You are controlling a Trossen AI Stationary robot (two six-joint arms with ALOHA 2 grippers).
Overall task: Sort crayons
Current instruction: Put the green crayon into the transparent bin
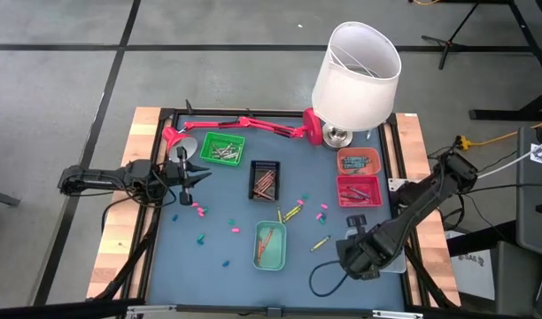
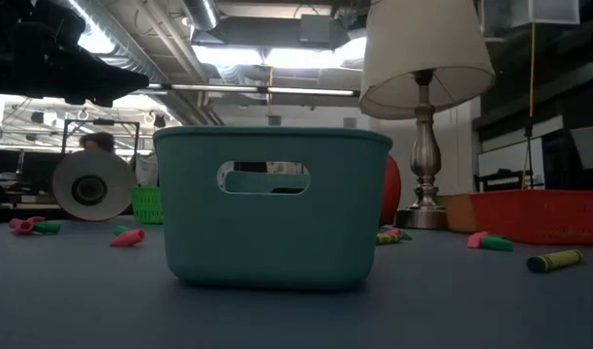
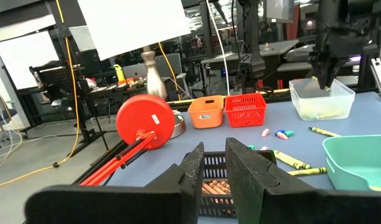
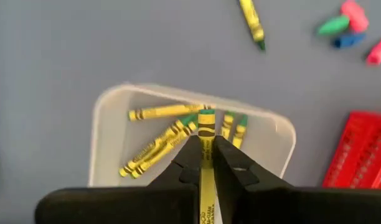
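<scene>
My right gripper [image 4: 206, 148] is over a clear tray [image 4: 106, 124] at the table's near right and is shut on a yellow crayon with a green tip [image 4: 206, 127]. Several yellow-green crayons [image 4: 154, 149] lie in that tray. It also shows in the left wrist view [image 3: 340, 102]. My left gripper [image 3: 214, 167] hovers at the table's left, open by a narrow gap and empty. It faces the black tray of brown crayons [image 1: 265, 180]. Loose crayons lie on the mat: yellow [image 1: 291, 213] and yellow-green [image 1: 320, 242]. My right gripper pinches the yellow crayon between its two fingers. The crayon lies along the fingers, and its green-tipped end [image 4: 206, 118] sticks out past the fingertips. The fingers point down at the clear tray. I cannot tell whether the tip touches the crayons below.
Sorting trays stand on the mat: green [image 1: 222, 149], orange [image 1: 358, 161], red [image 1: 360, 190], and teal [image 1: 271, 244] at the near middle. A red desk lamp [image 1: 244, 124] lies along the far edge. A white-shaded lamp [image 1: 355, 62] stands at the far right.
</scene>
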